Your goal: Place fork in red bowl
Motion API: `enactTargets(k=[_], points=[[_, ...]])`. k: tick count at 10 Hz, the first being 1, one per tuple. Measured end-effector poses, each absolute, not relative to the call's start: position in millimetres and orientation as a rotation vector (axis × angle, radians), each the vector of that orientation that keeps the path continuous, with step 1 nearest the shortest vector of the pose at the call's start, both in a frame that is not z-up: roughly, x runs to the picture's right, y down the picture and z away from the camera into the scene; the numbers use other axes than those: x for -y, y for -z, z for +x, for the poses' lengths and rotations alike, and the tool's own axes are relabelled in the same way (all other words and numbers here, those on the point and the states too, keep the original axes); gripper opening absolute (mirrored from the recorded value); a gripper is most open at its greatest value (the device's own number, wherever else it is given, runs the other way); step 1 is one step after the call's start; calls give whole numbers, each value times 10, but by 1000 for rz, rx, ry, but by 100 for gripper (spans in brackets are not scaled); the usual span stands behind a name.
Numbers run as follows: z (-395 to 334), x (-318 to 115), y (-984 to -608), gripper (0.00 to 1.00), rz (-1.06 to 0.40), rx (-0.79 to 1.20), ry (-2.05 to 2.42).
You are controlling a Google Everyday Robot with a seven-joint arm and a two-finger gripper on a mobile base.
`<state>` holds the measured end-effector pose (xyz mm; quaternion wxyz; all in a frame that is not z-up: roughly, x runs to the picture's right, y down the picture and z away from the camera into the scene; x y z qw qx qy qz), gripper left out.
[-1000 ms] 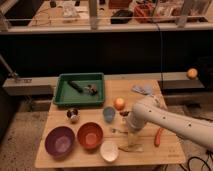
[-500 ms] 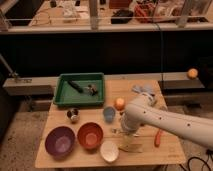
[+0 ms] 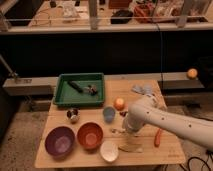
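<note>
The red bowl [image 3: 90,135] sits on the wooden table [image 3: 165,152] near the front, between a purple bowl [image 3: 60,141] and a white bowl [image 3: 109,150]. My white arm reaches in from the right. Its gripper [image 3: 127,128] hangs low over the table, right of the red bowl. A small pale piece that may be the fork [image 3: 117,131] lies on the table right at the gripper's tip. I cannot tell whether it is held.
A green tray [image 3: 62,97] with dark utensils stands at the back left. A blue cup [image 3: 109,114], an orange fruit [image 3: 119,103] and a small metal cup [image 3: 73,115] stand mid-table. A pale utensil [image 3: 130,148] and a red-orange item [image 3: 159,137] lie front right. A crumpled cloth [image 3: 142,90] is at the back.
The arm's end has shifted a little to the left, toward the bowls. Nothing else on the table has moved.
</note>
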<state>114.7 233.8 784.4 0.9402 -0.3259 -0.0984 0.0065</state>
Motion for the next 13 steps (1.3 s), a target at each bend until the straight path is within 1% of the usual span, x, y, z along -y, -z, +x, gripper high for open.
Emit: enactTargets(k=[1,2,4,5,6,10,13], points=[[1125,-2252,-7940,31,-663,202,-12],[1115,-2192,-7975,31,-662,199,-11],[1096,-2209,-7975,32,-670,192,-6],[1098,-2244,-7980,41,-670,192,-9],[1119,-2236,-7998,44,-669,190,-15],[1162,-2250,-8076,44,-665,201,-18],[1158,-2323,-8064,44,-662,206,-11]])
